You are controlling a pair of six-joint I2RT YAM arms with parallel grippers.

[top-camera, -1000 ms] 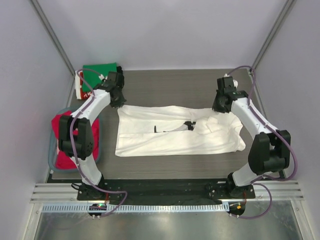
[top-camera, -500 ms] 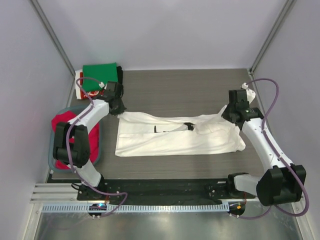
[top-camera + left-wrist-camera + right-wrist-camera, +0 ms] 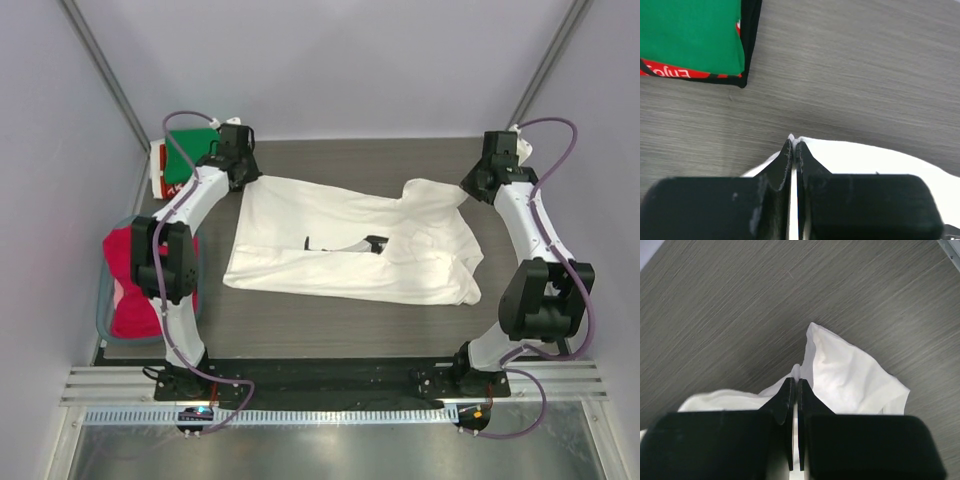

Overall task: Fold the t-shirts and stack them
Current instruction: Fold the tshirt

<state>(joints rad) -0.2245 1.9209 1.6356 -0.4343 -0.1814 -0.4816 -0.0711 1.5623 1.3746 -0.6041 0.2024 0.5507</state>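
Note:
A white t-shirt (image 3: 340, 245) with small black print lies spread across the middle of the dark table. My left gripper (image 3: 246, 178) is shut on its far left corner, and the white cloth (image 3: 865, 157) shows pinched between the jaws in the left wrist view. My right gripper (image 3: 470, 185) is shut on the far right edge, where the cloth (image 3: 850, 375) is bunched and lifted. A folded green t-shirt (image 3: 190, 150) lies on a stack at the far left corner and shows in the left wrist view (image 3: 690, 35). A red t-shirt (image 3: 130, 280) lies in the tub.
A grey-blue tub (image 3: 103, 325) stands at the left edge of the table. The folded stack under the green shirt shows red-and-white (image 3: 160, 175) and black layers. Metal frame posts rise at the back corners, and a rail runs along the near edge.
Both grippers have moved toward the far side of the table, pulling the white shirt's far edge with them. The shirt is now spread wider from front to back.

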